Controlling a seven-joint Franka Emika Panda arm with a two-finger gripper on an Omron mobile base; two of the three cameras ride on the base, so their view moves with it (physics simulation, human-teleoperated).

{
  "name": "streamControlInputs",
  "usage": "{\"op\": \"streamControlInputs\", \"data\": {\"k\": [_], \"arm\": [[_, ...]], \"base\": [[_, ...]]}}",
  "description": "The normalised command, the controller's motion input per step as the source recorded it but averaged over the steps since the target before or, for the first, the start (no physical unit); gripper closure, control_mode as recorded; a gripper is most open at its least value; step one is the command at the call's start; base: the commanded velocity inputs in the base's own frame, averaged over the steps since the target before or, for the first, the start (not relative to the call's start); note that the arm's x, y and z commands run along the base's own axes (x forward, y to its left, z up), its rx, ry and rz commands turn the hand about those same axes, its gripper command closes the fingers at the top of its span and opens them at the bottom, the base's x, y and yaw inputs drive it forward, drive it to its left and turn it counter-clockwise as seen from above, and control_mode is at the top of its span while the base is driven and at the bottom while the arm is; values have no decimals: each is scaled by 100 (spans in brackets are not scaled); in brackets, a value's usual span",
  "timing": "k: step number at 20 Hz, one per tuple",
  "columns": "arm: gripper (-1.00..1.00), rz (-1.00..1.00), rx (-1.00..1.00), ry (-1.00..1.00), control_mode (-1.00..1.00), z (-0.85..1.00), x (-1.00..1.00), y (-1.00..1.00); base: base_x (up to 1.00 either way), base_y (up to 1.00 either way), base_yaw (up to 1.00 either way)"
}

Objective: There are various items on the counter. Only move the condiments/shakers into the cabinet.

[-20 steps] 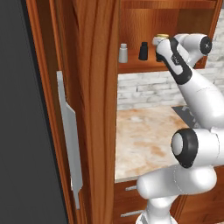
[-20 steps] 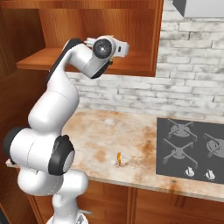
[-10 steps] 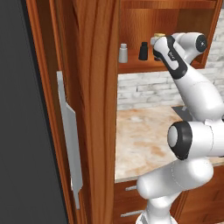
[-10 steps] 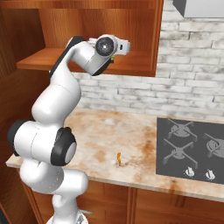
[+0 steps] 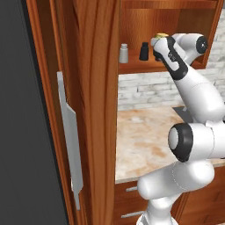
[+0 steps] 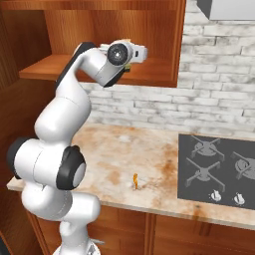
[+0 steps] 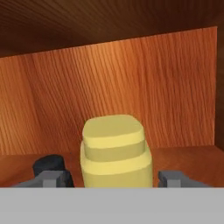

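Pincer at cabinet shelf, yellow bottle between its tips.
Pincer (image 7: 116,178) stood parted, tips clear of yellow squeeze bottle (image 7: 115,151) sides, centre frame; grey shaker (image 5: 124,53) and black shaker (image 5: 143,51) upper centre on cabinet (image 5: 145,68) shelf.

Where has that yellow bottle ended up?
The yellow bottle stands on the shelf inside the cabinet, between the fingertips of the gripper. In the left base view the black shaker and grey shaker stand to its left.

Reddish-brown wooden wall cabinet (image 7: 131,87): visible grain, satin sheen. Yellow squeeze bottle (image 7: 115,151): smooth matt plastic. Beige marbled stone counter (image 6: 149,164): polished, mottled.
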Motion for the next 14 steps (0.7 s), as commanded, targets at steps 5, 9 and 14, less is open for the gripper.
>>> {"op": "streamControlInputs", "data": {"k": [5,9,14], "arm": [[-100,0,0,0,-100,0,-41,0],[-100,-2,0,0,-100,-9,-93,0],[-100,-6,0,0,-100,-21,-100,-2]], "base": [[0,0,0],[0,0,0],[0,0,0]]}}
